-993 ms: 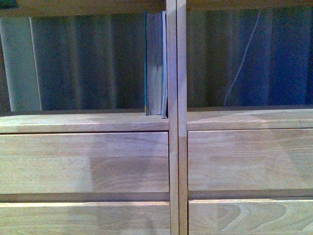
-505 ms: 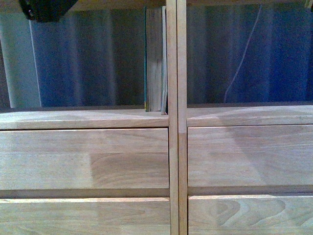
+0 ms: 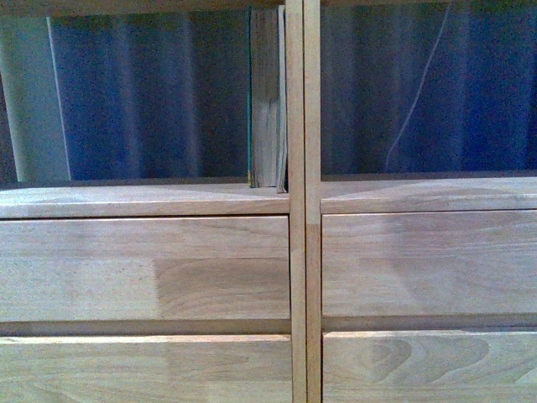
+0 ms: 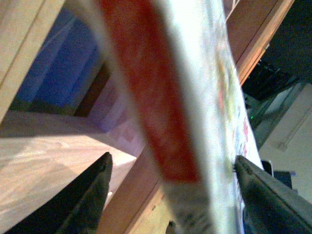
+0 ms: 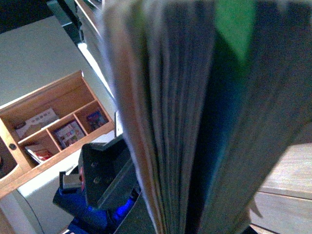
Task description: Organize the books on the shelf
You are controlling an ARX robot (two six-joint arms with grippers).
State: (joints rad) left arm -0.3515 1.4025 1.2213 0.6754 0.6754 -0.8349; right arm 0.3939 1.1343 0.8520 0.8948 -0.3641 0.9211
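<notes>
Your left gripper has its dark fingers on either side of the thin paperback. One finger meets the glossy white cover and the other shows a gap beside the red spine, so you cannot tell whether the jaws pinch it or stand spread. The paperback leans over a pale board of the shelf, probably so that its lower edge lands first. Your right gripper shows only a dark screwed block beside the teal book, and the state of its jaws is unreadable. In the front view other books stand upright at the right end of the left compartment, their rough page edges facing outward. They are braced against the central upright, likely so they cannot topple. Smooth drawer fronts lie below.
</notes>
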